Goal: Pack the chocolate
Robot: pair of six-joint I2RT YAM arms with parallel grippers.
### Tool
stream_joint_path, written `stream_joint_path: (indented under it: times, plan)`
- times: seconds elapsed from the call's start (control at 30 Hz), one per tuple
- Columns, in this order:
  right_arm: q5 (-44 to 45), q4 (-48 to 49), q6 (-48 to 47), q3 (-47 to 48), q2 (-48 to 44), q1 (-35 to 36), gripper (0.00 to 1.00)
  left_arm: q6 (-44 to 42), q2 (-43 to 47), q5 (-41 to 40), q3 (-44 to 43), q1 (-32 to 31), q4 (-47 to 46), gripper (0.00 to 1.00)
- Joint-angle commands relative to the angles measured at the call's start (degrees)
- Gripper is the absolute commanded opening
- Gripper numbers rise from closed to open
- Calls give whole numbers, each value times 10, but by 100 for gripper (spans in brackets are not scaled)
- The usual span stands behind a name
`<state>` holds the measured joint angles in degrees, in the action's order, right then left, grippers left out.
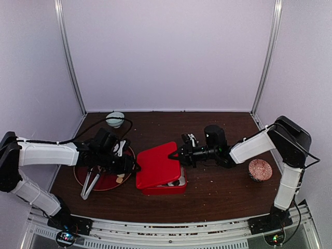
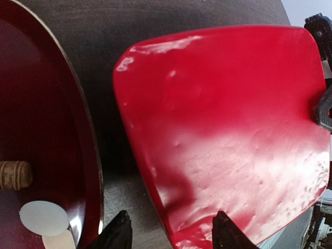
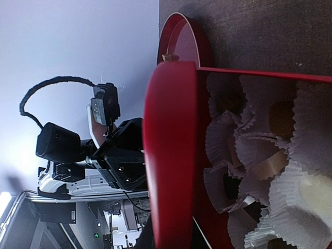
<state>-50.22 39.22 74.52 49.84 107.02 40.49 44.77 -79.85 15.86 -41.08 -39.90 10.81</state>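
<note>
Choc (image 2: 14, 175): tan ridged pc, cream disc (image 2: 44, 218); L jaws spread, R jaws clamp lid (image 2: 223, 129).

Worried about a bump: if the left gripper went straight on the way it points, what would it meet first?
Probably the red lid, at its near edge: the left gripper points at it with jaws open, the edge just ahead. Height is unclear, so it might slide over it.

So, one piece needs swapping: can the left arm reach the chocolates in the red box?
Probably not. The red lid, pinched by the right gripper, covers most of the box, standing between the open left gripper and the chocolates.
</note>
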Motion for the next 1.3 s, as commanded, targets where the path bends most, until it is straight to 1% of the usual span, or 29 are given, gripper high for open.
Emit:
stream_joint_path:
  times: [0.0, 0.17, 0.3, 0.4, 0.47, 0.53, 0.6, 0.7, 0.77, 0.87, 0.93, 1.03, 1.27]
  plan:
    - [5, -37, -39, -8, -32, -11, 6, -20, -17, 27, -27, 1, -31, 54]
    - [3, -72, -62, -7, -40, -23, 8, -29, -37, 35, -42, -3, -29, 46]
    - [4, -132, -94, 6, -45, -27, 17, -34, -50, 37, -52, -7, -27, 39]
    - [16, -225, -146, 24, -58, -30, 30, -36, -56, 36, -60, -10, -26, 37]
    - [30, -290, -184, 36, -71, -35, 34, -37, -62, 39, -64, -12, -26, 36]
    - [45, -351, -216, 49, -86, -43, 40, -39, -68, 42, -68, -14, -25, 35]
    - [57, -404, -247, 62, -99, -52, 43, -40, -73, 43, -72, -17, -24, 34]
    - [91, -523, -300, 94, -111, -67, 51, -40, -80, 45, -77, -18, -23, 33]
    - [117, -596, -336, 120, -108, -74, 62, -41, -85, 47, -82, -18, -22, 33]
    - [134, -668, -384, 149, -93, -76, 70, -42, -91, 47, -90, -18, -17, 33]
    - [120, -682, -395, 153, -79, -76, 76, -43, -94, 47, -96, -19, -13, 33]
    - [81, -666, -394, 148, -64, -76, 78, -44, -99, 46, -102, -21, -8, 33]
    - [39, -654, -402, 162, -12, -74, 69, -45, -114, 41, -121, -25, 6, 33]
